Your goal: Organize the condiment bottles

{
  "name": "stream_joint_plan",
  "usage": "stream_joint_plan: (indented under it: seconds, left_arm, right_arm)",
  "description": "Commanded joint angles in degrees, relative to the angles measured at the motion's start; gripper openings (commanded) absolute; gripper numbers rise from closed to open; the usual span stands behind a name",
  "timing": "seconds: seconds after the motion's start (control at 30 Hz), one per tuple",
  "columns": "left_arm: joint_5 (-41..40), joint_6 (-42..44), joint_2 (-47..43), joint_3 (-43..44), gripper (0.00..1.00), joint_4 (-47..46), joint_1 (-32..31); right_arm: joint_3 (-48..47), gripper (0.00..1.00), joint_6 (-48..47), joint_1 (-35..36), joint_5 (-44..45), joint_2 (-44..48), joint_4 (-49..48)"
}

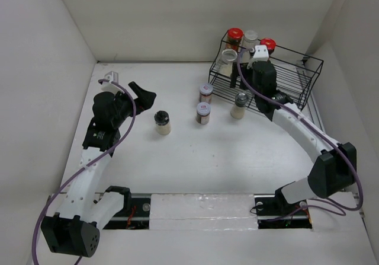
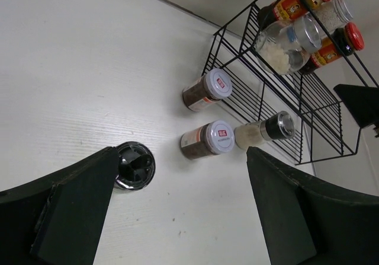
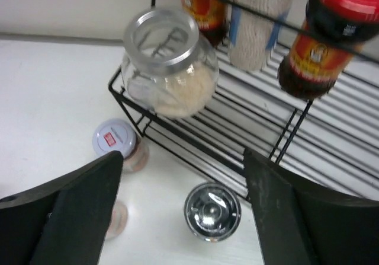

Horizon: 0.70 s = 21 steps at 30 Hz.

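Four condiment bottles stand in the black wire rack [image 1: 296, 69]: two red-lidded ones [image 1: 235, 37] [image 1: 267, 44], a pale jar [image 1: 250, 38] between them, and a round silver-lidded jar [image 3: 169, 63] at the front left corner. On the table stand two white-lidded brown jars [image 1: 205, 92] [image 1: 204, 112], a silver-topped pale jar [image 1: 240, 104] and a black-lidded jar [image 1: 161, 121]. My right gripper [image 3: 182, 188] hangs open over the silver-topped jar [image 3: 212, 211], holding nothing. My left gripper [image 2: 180, 179] is open and empty, with the black-lidded jar [image 2: 135, 165] beside its left finger.
White walls close the table on the left, back and right. The rack's right half [image 1: 302, 78] holds no bottles. The right arm's cable [image 1: 249, 81] loops over the rack's front edge.
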<state>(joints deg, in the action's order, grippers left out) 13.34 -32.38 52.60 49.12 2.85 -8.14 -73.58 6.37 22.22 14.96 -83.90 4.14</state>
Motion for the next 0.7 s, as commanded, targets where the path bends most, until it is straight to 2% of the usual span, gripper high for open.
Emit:
stream_joint_plan:
  seconds: [0.0,0.07,0.27,0.43,0.57,0.67]
  left_arm:
    - [1.42,0.39,-0.04,1.77,0.86,-1.8,0.32]
    - [2.03,0.39,0.49,1.77,0.84,-2.32,0.32]
    - [3.35,-0.23,1.1,1.24,0.84,-3.12,0.32]
    - [3.88,-0.75,1.72,1.24,0.84,-3.12,0.32]
    - [4.59,-0.75,2.33,1.24,0.84,-3.12,0.32]
    - [4.59,-0.75,2.86,1.24,0.84,-3.12,0.32]
  right_arm:
    - [7.37,0.95,1.71,0.28,2.35,0.48,-4.41]
    - [10.29,0.99,2.24,1.42,1.66,0.49,-4.41]
    - [17.33,0.99,4.53,2.48,3.67,1.63,-4.41]
    - [17.86,1.0,5.05,0.64,3.85,0.49,-4.93]
    - [14.96,1.0,3.82,-0.42,2.7,-4.95,-8.35]
    - [13.82,0.95,1.72,-0.42,2.19,-7.77,-10.82]
